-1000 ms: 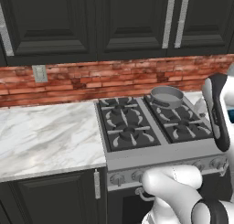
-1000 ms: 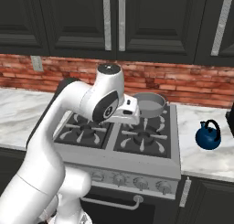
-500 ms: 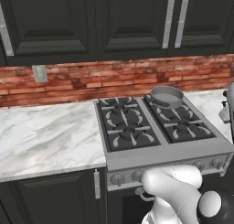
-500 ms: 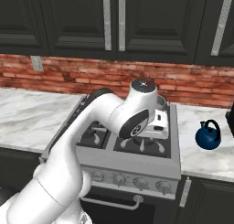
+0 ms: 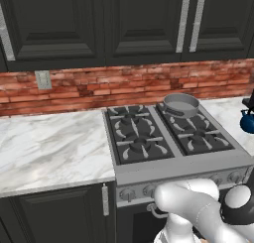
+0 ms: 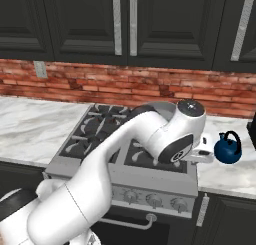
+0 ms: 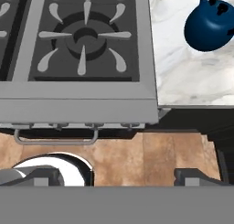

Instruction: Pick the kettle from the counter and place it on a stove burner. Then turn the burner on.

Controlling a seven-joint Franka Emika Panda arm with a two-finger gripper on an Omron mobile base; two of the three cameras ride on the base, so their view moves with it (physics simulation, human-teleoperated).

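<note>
Your blue kettle [image 6: 228, 148] sits upright on the marble counter [image 6: 225, 175] right of the stove; a grey pan [image 5: 181, 105] occupies the back-right burner; your gripper [image 7: 119, 175] fingers are spread, empty.

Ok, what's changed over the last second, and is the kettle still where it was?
The arm has swung right, from above the stove toward the kettle, which sits on the counter right of the stove. Nothing was taken hold of or let go; the jaws stay wide open and empty. The kettle has not moved, and the grey pan is still on the back right burner.
</note>
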